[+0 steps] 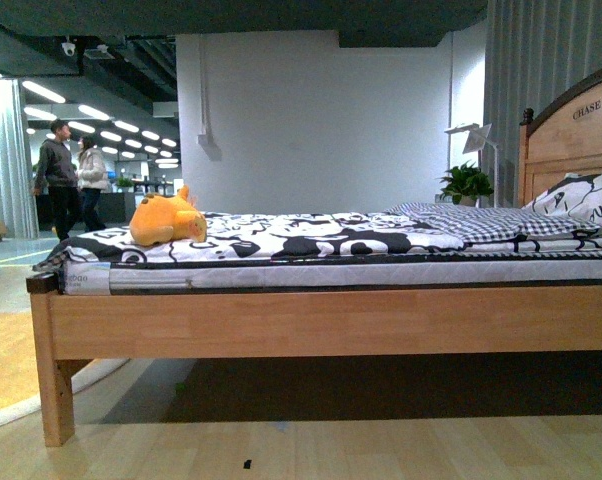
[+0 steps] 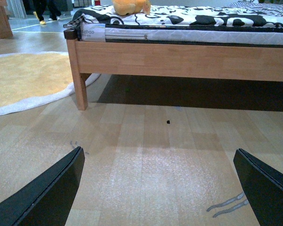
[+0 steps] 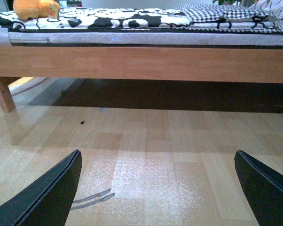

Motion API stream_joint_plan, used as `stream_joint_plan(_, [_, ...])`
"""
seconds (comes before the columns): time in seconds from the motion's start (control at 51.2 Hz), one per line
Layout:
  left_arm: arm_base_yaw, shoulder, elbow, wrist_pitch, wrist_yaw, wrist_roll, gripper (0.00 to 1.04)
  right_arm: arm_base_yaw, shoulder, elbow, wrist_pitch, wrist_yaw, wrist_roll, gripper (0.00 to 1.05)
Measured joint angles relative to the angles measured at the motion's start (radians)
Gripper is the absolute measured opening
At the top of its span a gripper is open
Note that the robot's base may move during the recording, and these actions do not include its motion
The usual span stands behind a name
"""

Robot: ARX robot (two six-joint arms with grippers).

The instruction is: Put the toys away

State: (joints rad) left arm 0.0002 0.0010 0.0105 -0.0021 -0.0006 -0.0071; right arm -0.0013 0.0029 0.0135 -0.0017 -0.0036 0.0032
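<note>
The orange plush toy [image 1: 167,220] lies on the bed [image 1: 331,320] near its foot corner. It looks soft, light and squashy; pinch the plump body. Left fingers [image 2: 47,193] and right fingers [image 3: 47,190] are spread, empty.

Wooden bed [image 1: 331,322] side-on, spans most of the frame, headboard [image 1: 571,140] at right, "CHASE" lettered on it. Mattress [image 1: 381,272] under a black-and-white sheet [image 1: 311,238]. Orange plush [image 1: 167,221] lies on the sheet at the bed's left end, nothing touching it. Checked blanket [image 1: 461,220] folded toward the right, patterned pillow [image 1: 586,200] against the headboard. Plant [image 1: 466,183] and white lamp [image 1: 473,137] behind the bed, near the headboard. Two people [image 1: 71,175] standing far left. Yellow rug [image 1: 6,370] on the wood floor [image 1: 381,450], left of the bed leg [image 1: 56,400]. No arms in view.
</note>
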Motion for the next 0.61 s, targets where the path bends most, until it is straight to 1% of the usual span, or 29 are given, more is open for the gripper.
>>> stream_joint_plan(0.605, [0.000, 0.000, 0.000, 0.000, 0.000, 0.000, 0.99, 0.000, 0.000, 0.000, 0.000, 0.000, 0.000, 0.98])
